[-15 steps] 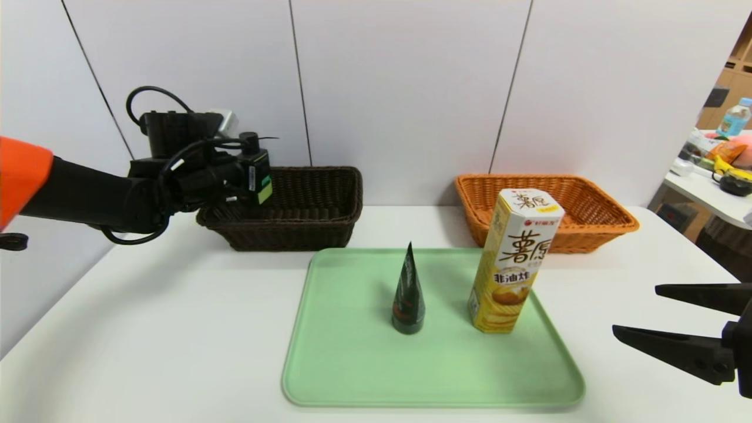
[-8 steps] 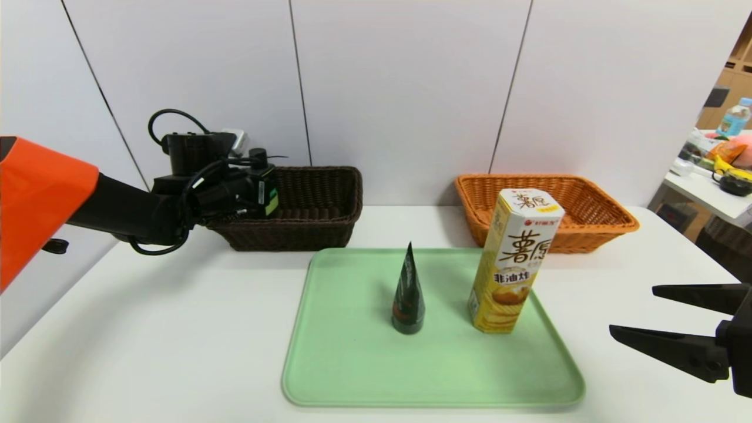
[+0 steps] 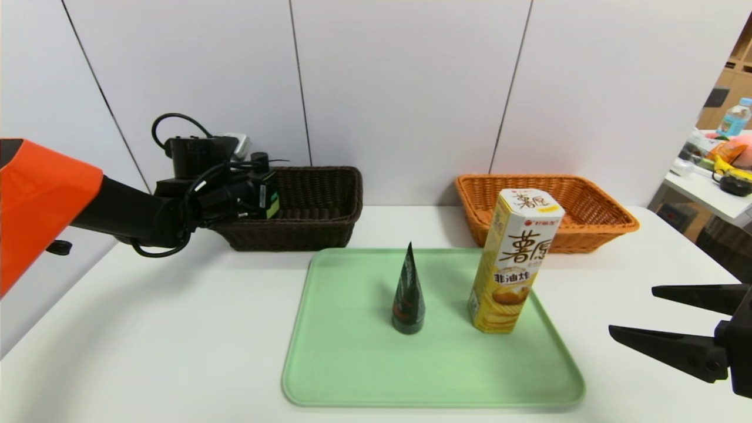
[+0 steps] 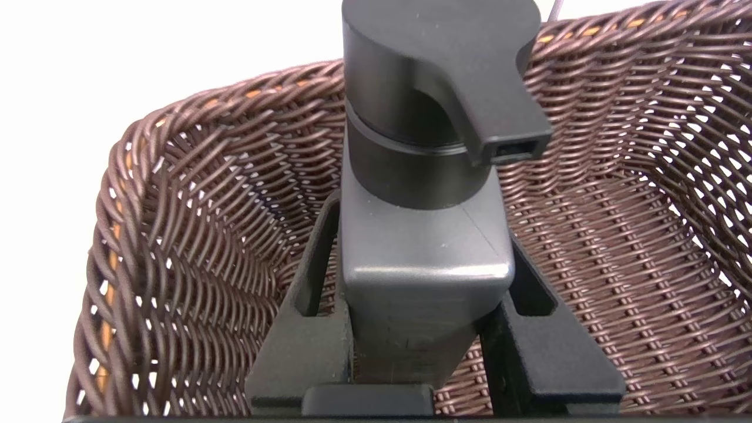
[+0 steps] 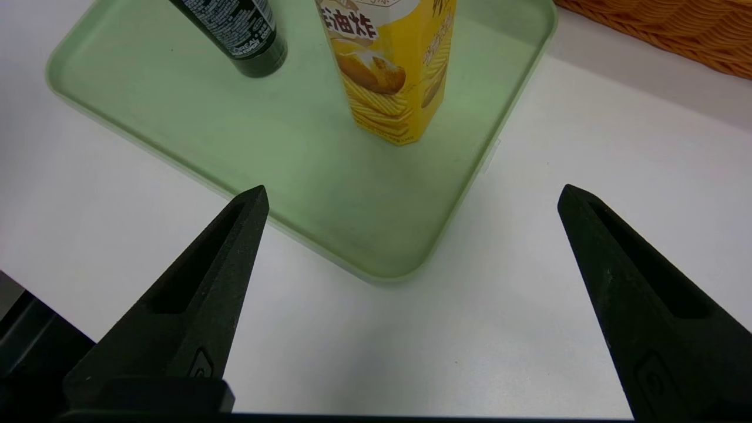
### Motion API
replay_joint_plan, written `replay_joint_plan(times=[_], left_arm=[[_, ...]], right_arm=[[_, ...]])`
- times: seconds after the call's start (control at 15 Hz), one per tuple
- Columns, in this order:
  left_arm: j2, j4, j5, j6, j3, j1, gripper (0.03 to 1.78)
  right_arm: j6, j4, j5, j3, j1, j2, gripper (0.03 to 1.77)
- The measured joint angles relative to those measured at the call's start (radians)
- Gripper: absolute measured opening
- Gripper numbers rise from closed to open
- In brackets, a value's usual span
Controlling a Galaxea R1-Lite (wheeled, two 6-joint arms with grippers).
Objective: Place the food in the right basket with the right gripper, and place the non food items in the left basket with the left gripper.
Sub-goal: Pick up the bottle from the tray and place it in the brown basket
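Observation:
My left gripper is shut on a dark grey pump bottle and holds it inside the left end of the dark brown basket, whose weave surrounds the bottle. A yellow chip box and a dark green cone-shaped tube stand upright on the light green tray. The orange basket sits behind the tray to the right. My right gripper hovers open over the table, right of the tray. In the right wrist view the right gripper has nothing between its fingers.
In the right wrist view the tray's corner lies just ahead of the open fingers, with the chip box and tube beyond and the orange basket at the far edge. A side table with clutter stands far right.
The left arm has come down and forward with the bottle, lowering it into the brown basket. The right gripper has barely shifted.

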Motion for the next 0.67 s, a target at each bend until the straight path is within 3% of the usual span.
replay_joint_plan(times=[0.2,0.47,0.67], left_arm=[[-0.003,-0.001,-0.001,0.004,0.005,0.000,0.59],[-0.011,-0.003,0.000,0.001,0.007,0.000,1.02],[-0.022,-0.002,0.002,-0.003,0.006,0.000,1.24]], right_arm=[[0.000,0.000,0.000,-0.001,0.000,0.000,1.70],[0.000,-0.001,0.000,-0.001,0.000,0.000,1.70],[0.000,0.000,0.000,-0.001,0.000,0.000,1.70]])
